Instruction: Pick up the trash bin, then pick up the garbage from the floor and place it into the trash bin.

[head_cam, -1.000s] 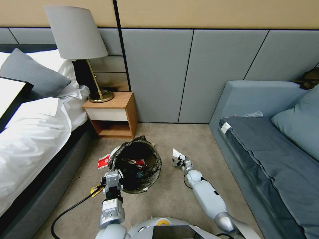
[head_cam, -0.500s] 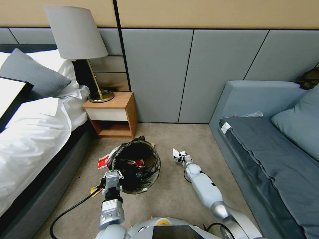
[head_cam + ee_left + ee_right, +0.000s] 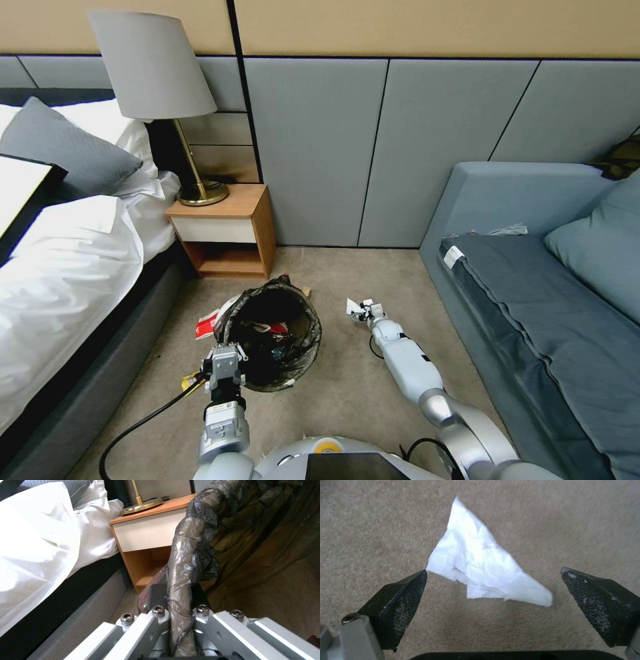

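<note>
Head view shows the left pincer (image 3: 225,363) clamped on the near rim of the trash bin (image 3: 272,341), which it holds up off the carpet between bed and sofa with some wrappers already inside. The right pincer (image 3: 493,592), its jaws wide apart, hangs over a white paper scrap (image 3: 480,565) on the floor, not yet gripped. A red wrapper (image 3: 207,327) beside the bin also remains, so collecting looks partly done.
</note>
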